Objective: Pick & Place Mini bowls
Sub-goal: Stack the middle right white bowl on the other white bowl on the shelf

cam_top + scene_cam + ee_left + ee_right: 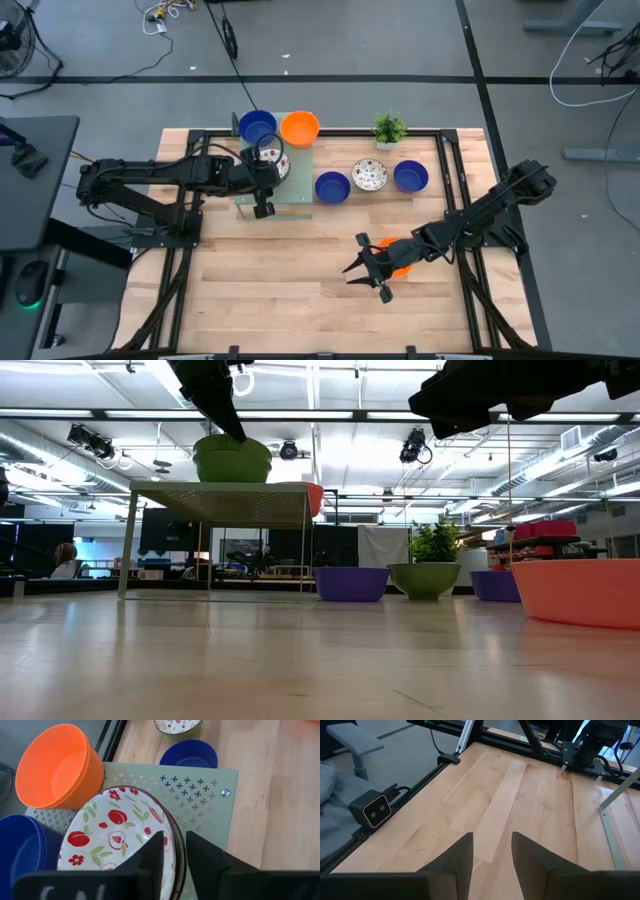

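A white mini bowl with red floral pattern [115, 835] sits on a pale green perforated stand [200, 795], beside an orange bowl [55, 765] and a blue bowl [22, 850]. My left gripper [175, 852] is slightly open at the floral bowl's rim; it is over the stand [262, 190] in the high view. My right gripper [368, 272] is open above bare wood near the table's near right part. An orange bowl [402, 252] stands on the table just behind its fingers, under the wrist. The right wrist view shows nothing between the fingers [492, 855]. My left gripper straddles the floral bowl's rim [179, 837] on the side nearest the arm, one finger [152, 852] inside the bowl and one [200, 852] outside. The fingers come from above, slanting down. The bowl's base rests on the stand [232, 460].
Two blue bowls [332, 186] [410, 176] and a second floral bowl [369, 175] stand in a row on the table right of the stand. A small green potted plant [390, 128] is at the far edge. A black frame [300, 132] runs around the wooden table top.
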Robot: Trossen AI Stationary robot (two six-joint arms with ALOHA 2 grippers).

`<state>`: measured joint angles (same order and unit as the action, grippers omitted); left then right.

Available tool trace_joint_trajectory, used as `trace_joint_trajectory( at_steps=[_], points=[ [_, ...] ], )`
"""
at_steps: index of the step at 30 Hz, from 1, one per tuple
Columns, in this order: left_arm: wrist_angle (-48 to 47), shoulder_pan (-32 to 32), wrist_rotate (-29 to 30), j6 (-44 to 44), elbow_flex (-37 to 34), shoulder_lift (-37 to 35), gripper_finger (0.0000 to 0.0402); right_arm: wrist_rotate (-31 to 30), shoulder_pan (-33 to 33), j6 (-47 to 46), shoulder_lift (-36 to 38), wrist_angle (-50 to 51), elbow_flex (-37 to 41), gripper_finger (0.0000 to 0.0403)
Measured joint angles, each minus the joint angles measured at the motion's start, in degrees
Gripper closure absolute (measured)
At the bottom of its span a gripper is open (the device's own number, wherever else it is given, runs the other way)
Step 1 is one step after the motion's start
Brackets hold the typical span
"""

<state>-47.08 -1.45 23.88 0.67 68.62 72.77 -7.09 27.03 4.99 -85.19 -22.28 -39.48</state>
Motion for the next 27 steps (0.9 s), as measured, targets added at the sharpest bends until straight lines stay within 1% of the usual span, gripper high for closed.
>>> trace_joint_trajectory(
  at_steps=[6, 8, 10, 13, 18, 21, 24, 27],
  points=[
    [-0.06, 0.00, -0.13, 0.07, 0.00, 0.00, 0.0260, 0.00, 0.01, 0.00, 0.00, 0.01, -0.02, 0.0268],
    [-0.07, 0.00, -0.15, 0.17, 0.00, 0.00, 0.0253, 0.00, -0.01, 0.00, 0.00, 0.02, -0.02, 0.0268],
    [-0.19, 0.00, -0.15, 0.17, 0.00, 0.00, 0.0254, 0.00, 0.01, 0.00, 0.00, 0.02, -0.02, 0.0268],
    [-0.33, 0.00, -0.28, 0.13, 0.00, 0.00, 0.0279, 0.00, 0.00, 0.00, 0.00, 0.02, -0.02, 0.0268],
    [-0.41, 0.00, -2.26, -1.15, 0.00, 0.00, 0.0346, 0.00, 0.01, 0.00, 0.00, 0.02, -0.02, 0.0268],
    [-0.42, 0.00, -2.41, -1.38, 0.00, 0.00, 0.0381, 0.00, 0.00, 0.00, 0.00, 0.02, -0.02, 0.0268],
    [-0.21, 0.00, -2.24, -2.43, 0.00, 0.00, 0.0392, 0.00, 0.01, 0.00, 0.00, 0.02, -0.02, 0.0268],
    [-0.23, 0.00, -2.33, -2.48, 0.00, 0.00, 0.0382, 0.00, 0.01, 0.00, 0.00, 0.04, -0.02, 0.0268]
  ],
)
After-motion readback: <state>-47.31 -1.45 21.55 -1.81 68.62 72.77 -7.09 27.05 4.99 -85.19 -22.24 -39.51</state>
